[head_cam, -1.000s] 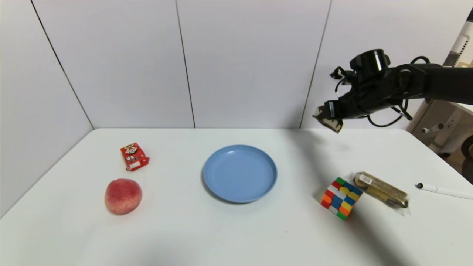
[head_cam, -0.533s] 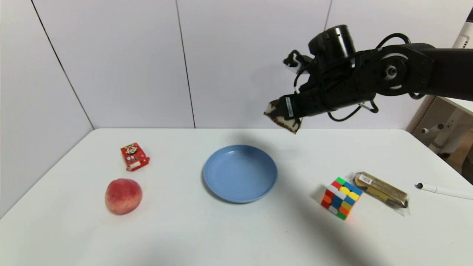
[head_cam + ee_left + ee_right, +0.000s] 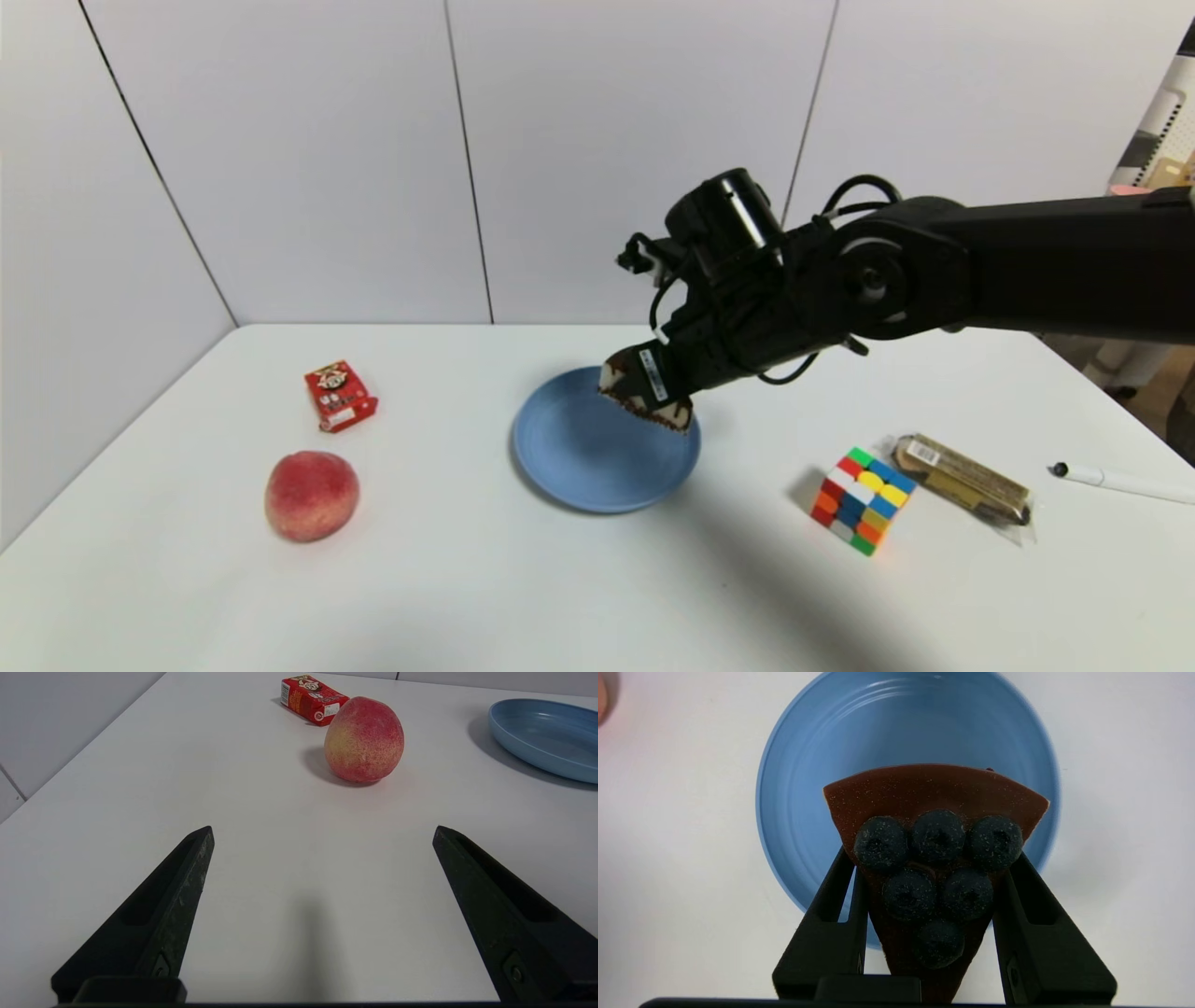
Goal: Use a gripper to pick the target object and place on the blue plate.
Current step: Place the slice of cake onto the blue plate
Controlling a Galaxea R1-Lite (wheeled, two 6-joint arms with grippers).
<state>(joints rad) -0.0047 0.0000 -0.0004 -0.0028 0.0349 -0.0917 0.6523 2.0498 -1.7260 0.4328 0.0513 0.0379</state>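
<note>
1. Currently, right gripper (image 3: 931, 858) above blue plate (image 3: 597, 467), jaws clamped on cake slice (image 3: 936, 812).
2. Left gripper (image 3: 322, 833) over worktop's near-left part, jaws apart.
3. Open worktop (image 3: 523, 597) along near edge.

Plate (image 3: 597, 457): smooth plastic, light gloss. Table (image 3: 448, 579): smooth, pale surface. Cake (image 3: 938, 784): smooth brown top, matt berries (image 3: 938, 835). Peach (image 3: 364, 739): matt skin. Bar (image 3: 966, 481), right: glossy clear plastic wrap.
</note>
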